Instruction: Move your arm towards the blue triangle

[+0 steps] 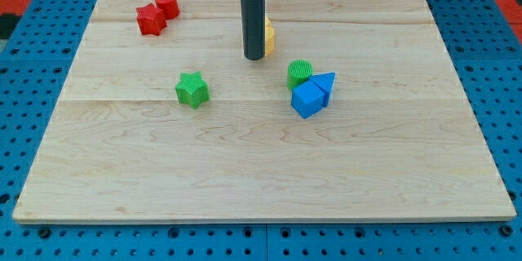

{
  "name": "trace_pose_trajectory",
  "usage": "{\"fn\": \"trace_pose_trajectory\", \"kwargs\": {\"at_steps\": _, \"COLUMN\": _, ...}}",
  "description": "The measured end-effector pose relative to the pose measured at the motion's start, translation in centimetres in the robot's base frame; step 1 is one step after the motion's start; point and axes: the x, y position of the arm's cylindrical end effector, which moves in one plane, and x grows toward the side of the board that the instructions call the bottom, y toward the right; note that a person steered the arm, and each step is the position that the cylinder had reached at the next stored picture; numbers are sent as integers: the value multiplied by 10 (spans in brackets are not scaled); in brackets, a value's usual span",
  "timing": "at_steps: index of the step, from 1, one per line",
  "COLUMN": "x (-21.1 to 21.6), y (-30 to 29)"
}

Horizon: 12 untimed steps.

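Observation:
The blue triangle [325, 83] lies right of the board's middle, touching a blue cube [307, 99] on its lower left and a green cylinder [299, 72] on its left. My tip [254, 56] stands on the board up and to the left of this cluster, well apart from the blue triangle. A yellow block [268, 37] sits right behind the rod, mostly hidden by it; its shape cannot be made out.
A green star [192, 90] lies left of the tip, lower down. A red star [150, 20] and a red cylinder [166, 4] sit together at the view's top left. The wooden board [261, 171] rests on a blue pegboard.

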Motion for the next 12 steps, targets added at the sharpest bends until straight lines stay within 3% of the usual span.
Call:
{"fn": "trace_pose_trajectory", "kwargs": {"at_steps": 3, "x": -70, "y": 0}}
{"fn": "trace_pose_trajectory", "kwargs": {"at_steps": 4, "x": -74, "y": 0}}
{"fn": "trace_pose_trajectory", "kwargs": {"at_steps": 5, "x": -41, "y": 0}}
{"fn": "trace_pose_trajectory", "kwargs": {"at_steps": 6, "x": -40, "y": 0}}
{"fn": "trace_pose_trajectory", "kwargs": {"at_steps": 11, "x": 28, "y": 149}}
{"fn": "trace_pose_trajectory", "kwargs": {"at_steps": 12, "x": 37, "y": 157}}
